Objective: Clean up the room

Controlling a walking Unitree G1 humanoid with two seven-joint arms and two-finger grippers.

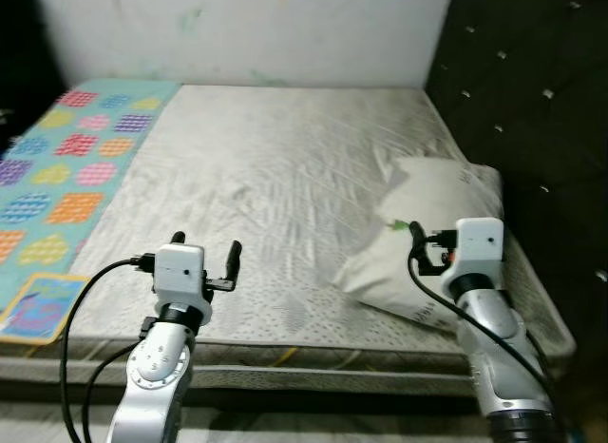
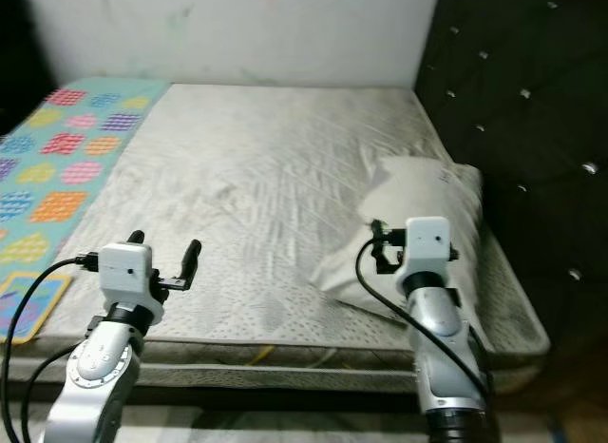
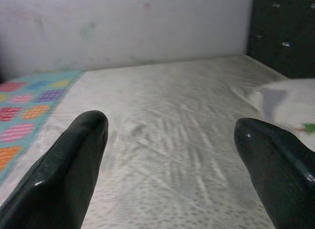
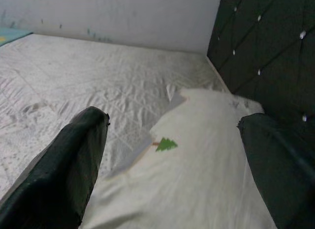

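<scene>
- Bed (image 1: 285,177) with a grey, wrinkled sheet is seen ahead of the robot; it is taken here as the landmark for everything else.
- A white pillow (image 1: 427,224) is laid on the bed at its right side, close to the near edge and beside the dark tufted headboard (image 1: 532,110) that runs along the bed's right side.
- A small green tree print (image 4: 166,144) is shown on the pillow's cover.
- A patterned blanket (image 1: 66,167) in teal with coloured patches is spread along the bed's left side, and a small colourful mat (image 1: 38,305) is placed at the bed's near left corner.
- A pale wall (image 1: 247,29) is seen behind the far end of the bed.
- The left end effector (image 1: 206,258) is held over the bed's near edge, left of centre, with its fingers (image 3: 69,170) spread wide apart and nothing gripped between them.
- The right end effector (image 4: 177,175) is held just above the near end of the pillow, its two fingers parted widely with the pillow seen between them, and nothing is grasped.
</scene>
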